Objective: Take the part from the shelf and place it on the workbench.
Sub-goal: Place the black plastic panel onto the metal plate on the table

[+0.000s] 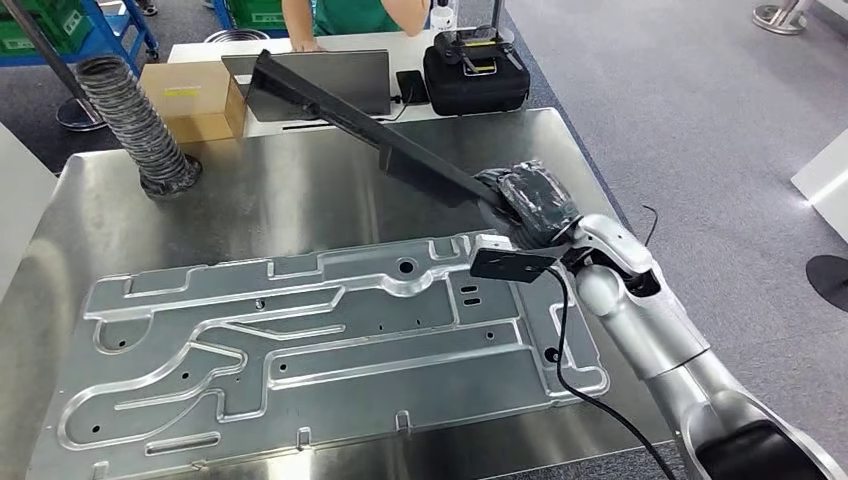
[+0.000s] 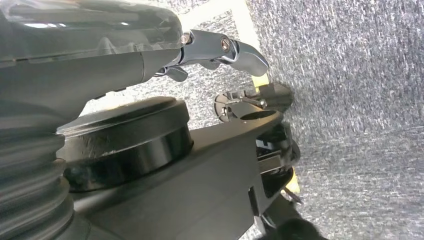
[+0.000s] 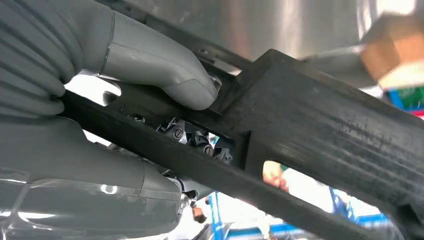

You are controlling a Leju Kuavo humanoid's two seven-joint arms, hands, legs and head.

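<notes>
The steel workbench [image 1: 300,200] fills most of the head view, and lying across its lower half is a big stamped metal panel [image 1: 320,345], flat and grooved. At upper left of the frame a ribbed hose [image 1: 135,120] stands on the bench with a cardboard box [image 1: 195,100] behind it; along the top edge sit a laptop [image 1: 330,80] and a black case [image 1: 475,75], with a person [image 1: 350,15] in green standing just beyond.

Now the action: the long black part [image 1: 360,120] slants from upper left down toward centre right, held up over the bench, not resting on it as far as I can tell. The right hand [image 1: 535,205] grips its lower end. In the right wrist view the thumb [image 3: 165,75] presses the top of the black bar and the fingers wrap underneath. Firmly held.

The left hand [image 2: 220,52] looks down at grey carpet in its own wrist view; whether it is spread or curled, I cannot tell.

So the carry is still under way and the placing is yet to come. Next, I'd judge, it needs lowering and levelling onto bare steel, keeping the far end away from the laptop and hose before letting go.
</notes>
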